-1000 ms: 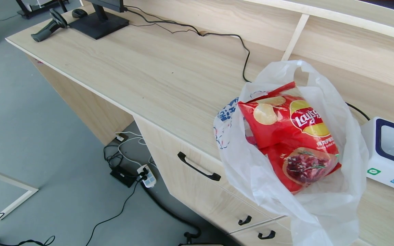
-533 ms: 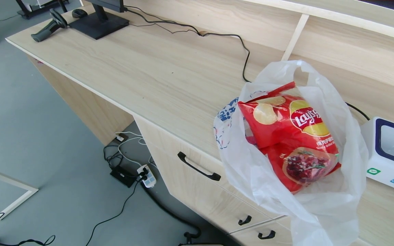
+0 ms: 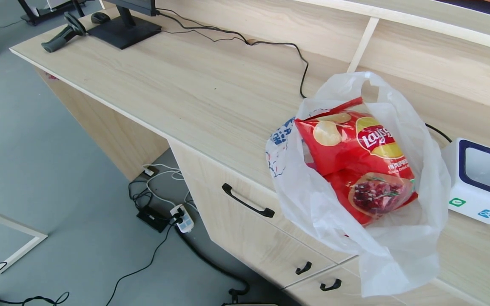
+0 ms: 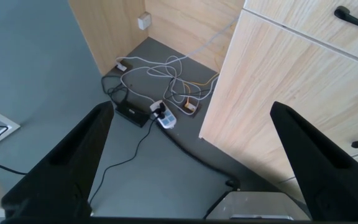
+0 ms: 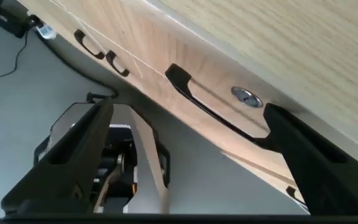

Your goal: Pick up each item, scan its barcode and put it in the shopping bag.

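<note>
Far left on the counter (image 3: 185, 85) lies the handheld scanner (image 3: 60, 36), well apart from the action. The left gripper (image 4: 191, 107) hangs low by the drawer fronts, fingers spread wide and empty, with floor cables (image 4: 169, 70) below. Now the shopping bag (image 3: 313, 204): it sits at the counter's front edge, thin plastic drooping over the drawers, the red chips packet (image 3: 355, 157) inside and leaning at the open mouth. One careless nudge and I reckon it slides off. The white scanner box (image 3: 481, 182) sits just beside it. The right gripper (image 5: 187, 107), fingers apart and empty, sits under the counter near a drawer handle (image 5: 180, 76); rising, it could snag there.
</note>
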Controlling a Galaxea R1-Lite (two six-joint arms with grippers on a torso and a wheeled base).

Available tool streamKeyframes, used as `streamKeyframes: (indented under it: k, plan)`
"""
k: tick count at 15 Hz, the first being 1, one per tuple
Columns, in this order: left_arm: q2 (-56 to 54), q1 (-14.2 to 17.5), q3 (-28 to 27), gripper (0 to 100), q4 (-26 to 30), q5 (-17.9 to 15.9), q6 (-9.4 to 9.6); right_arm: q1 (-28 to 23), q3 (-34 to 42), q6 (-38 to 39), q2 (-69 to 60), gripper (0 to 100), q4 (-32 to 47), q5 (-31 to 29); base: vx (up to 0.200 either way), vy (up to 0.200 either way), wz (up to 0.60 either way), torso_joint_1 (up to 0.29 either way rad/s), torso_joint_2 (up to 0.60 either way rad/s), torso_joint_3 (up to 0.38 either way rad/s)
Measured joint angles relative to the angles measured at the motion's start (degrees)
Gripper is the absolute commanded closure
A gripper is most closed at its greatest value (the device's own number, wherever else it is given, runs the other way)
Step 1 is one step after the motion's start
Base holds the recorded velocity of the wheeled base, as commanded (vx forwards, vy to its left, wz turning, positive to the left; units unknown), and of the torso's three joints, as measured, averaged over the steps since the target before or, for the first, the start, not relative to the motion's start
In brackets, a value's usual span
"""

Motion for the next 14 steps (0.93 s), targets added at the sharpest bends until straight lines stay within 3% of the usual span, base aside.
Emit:
streamKeyframes:
  k: [2,3,4,14]
  plan:
    - [0.02,0.0,0.0,0,-0.02,0.0,0.01,5.24,-0.01,-0.82,-4.71,0,-0.39,-0.93,0.0,0.0,0.0,0.0,0.0,0.0]
    - [0.02,0.02,0.0,0,0.02,0.05,0.06,6.68,-1.18,-1.22,-7.85,0,-6.53,-2.63,0.0,0.0,0.0,0.0,0.0,0.0]
    - [0.02,0.09,0.0,0,-0.05,-0.01,0.13,7.31,0.41,-1.39,-10.41,0,-4.06,-1.8,0.0,0.0,0.0,0.0,0.0,0.0]
    - [0.02,0.0,0.0,0,0.09,0.0,0.0,7.34,0.52,2.8,-15.24,0,-3.96,-4.19,0.0,0.0,0.0,0.0,0.0,0.0]
